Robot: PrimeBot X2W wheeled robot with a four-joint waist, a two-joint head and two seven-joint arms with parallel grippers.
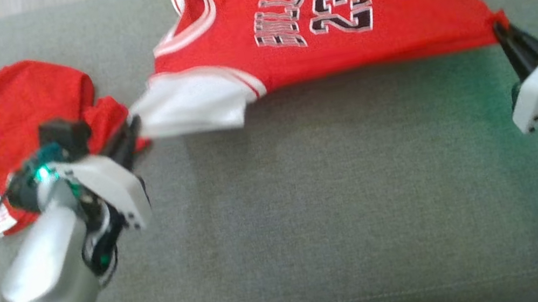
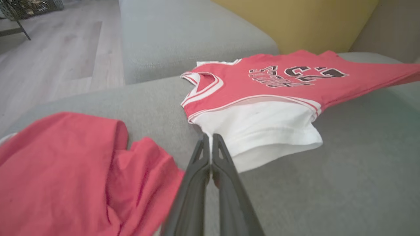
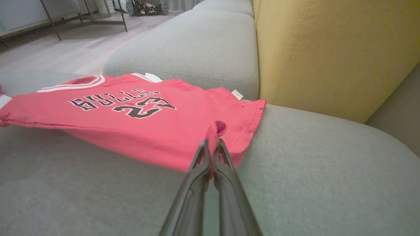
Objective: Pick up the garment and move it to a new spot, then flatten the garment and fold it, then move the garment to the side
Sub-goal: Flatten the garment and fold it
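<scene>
1. Nearest us, our left gripper (image 1: pixel 132 125) has its jaws pressed onto the white sleeve edge of the jersey (image 1: pixel 333 14).
2. Our right gripper (image 1: pixel 498 27) pinches the jersey's red hem corner.
3. Between them the jersey lies stretched, print up, on the grey cushion (image 1: pixel 309 193).
4. Red shorts (image 1: pixel 21 105) lie crumpled just beside its sleeve.
5. Beyond stands a yellow backrest (image 3: pixel 328 49).

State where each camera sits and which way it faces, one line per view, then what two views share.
Head view: on the head, looking down at the grey sofa seat, jersey and shorts; left fingers and right fingers show.
Left wrist view: along the left fingers, shut on the jersey's white sleeve.
Right wrist view: along the right fingers, shut on the jersey's hem, toward the yellow backrest.
Shared: both wrist views show the printed 23.
</scene>
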